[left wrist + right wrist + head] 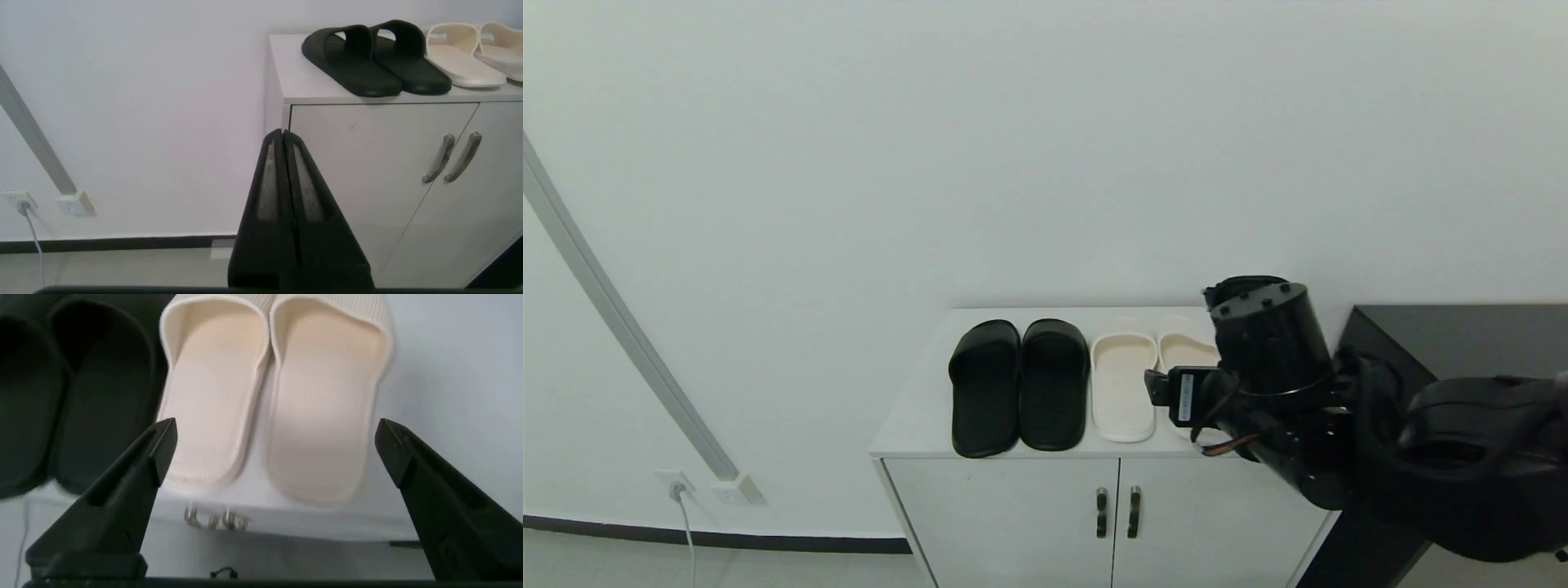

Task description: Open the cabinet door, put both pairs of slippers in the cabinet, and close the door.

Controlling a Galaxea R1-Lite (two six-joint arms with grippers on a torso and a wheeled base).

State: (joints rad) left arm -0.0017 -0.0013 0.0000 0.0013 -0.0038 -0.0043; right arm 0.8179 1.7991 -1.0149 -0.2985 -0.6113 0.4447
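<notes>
White wall is filling the room behind, and a white cabinet is standing against it. A dark table is sitting just beside it on your right. Both cabinet doors are sitting shut, so you are not seeing inside, and I cannot tell what it is holding. No slippers are in it yet.

Both pairs are lying on the cabinet's flat top, the surface, with their toes toward the wall. The black pair is lying on the left, and the white pair is lying just beside it on the right.

Your right hand is hanging over the white pair with its fingers spread wide, holding nothing. Your left hand is hanging low, off to the left of the cabinet front, with its fingers pressed together on nothing.

The two handles are hanging side by side in the middle of the front.

I think the door is coming first, because the slippers are needing a way in. The handles are very near each other, so be aiming at just one. The left hand is needing to open a little before it can grip. Be pulling in a curve, the way the door is swinging, not straight back. Be opening it wide, so the inside is showing before you are putting any slippers in.
</notes>
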